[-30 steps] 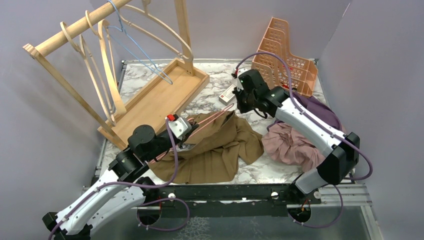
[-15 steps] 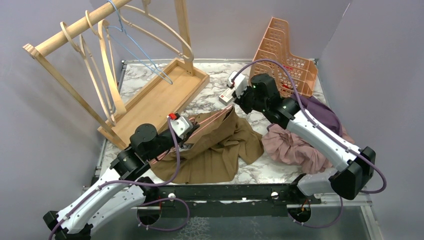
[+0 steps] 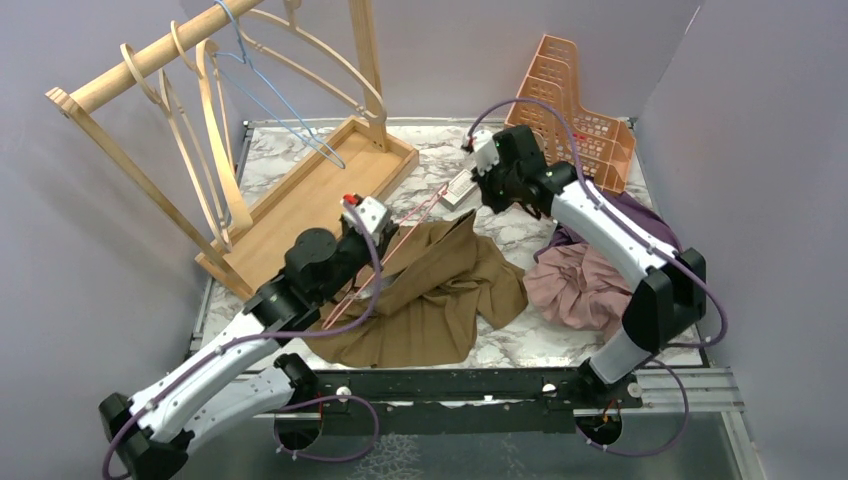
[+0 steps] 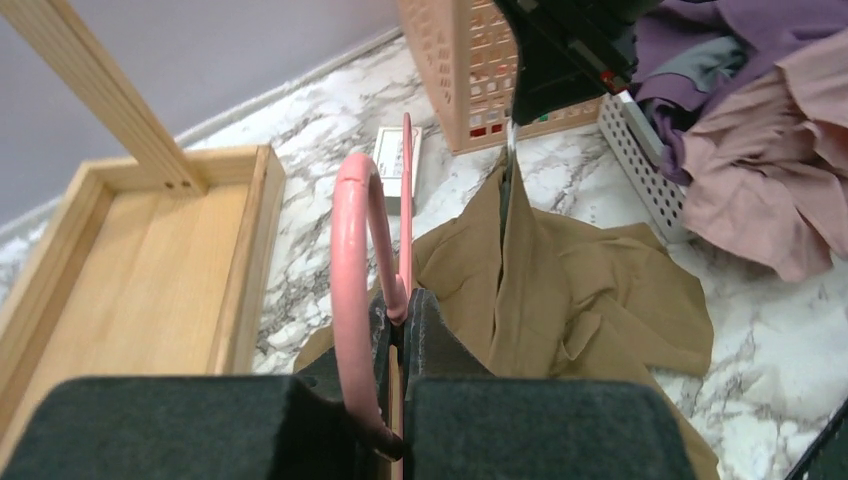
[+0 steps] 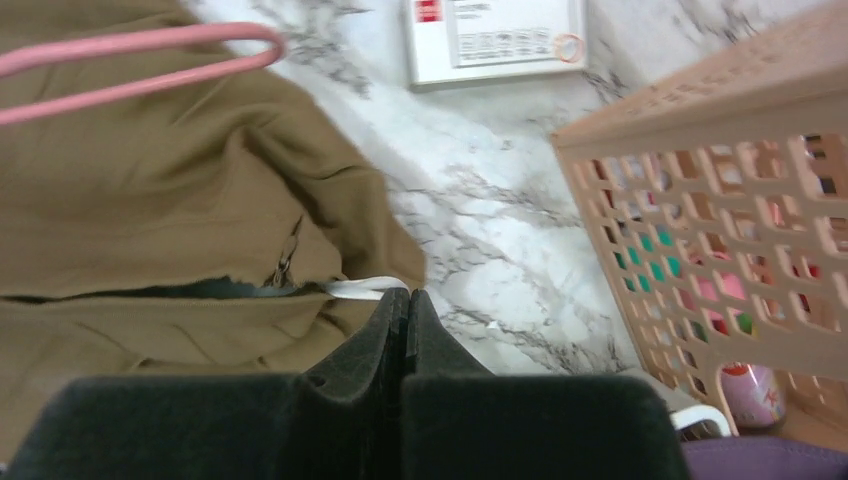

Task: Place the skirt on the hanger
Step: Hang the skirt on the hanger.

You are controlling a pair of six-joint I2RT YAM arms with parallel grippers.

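Skirt [image 3: 440, 295]: brown, centre of frame on the desk [image 3: 432, 150], waist corner raised.
Left hand [image 4: 400, 312]: clamped on the pink hanger [image 4: 350, 250] by its hook.
Right hand [image 5: 405, 305]: pinched shut on the skirt's waist edge.
Hanger axis: runs toward the upper right, its tip just beside the raised waist.

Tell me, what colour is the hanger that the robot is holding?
Pink. The hanger shows best in the left wrist view.

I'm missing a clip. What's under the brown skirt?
Only marble table shows around the brown skirt's edges. The right gripper lifts one corner, yet the folds cover everything beneath. The pink hanger, in the left gripper, rests over it, not under.
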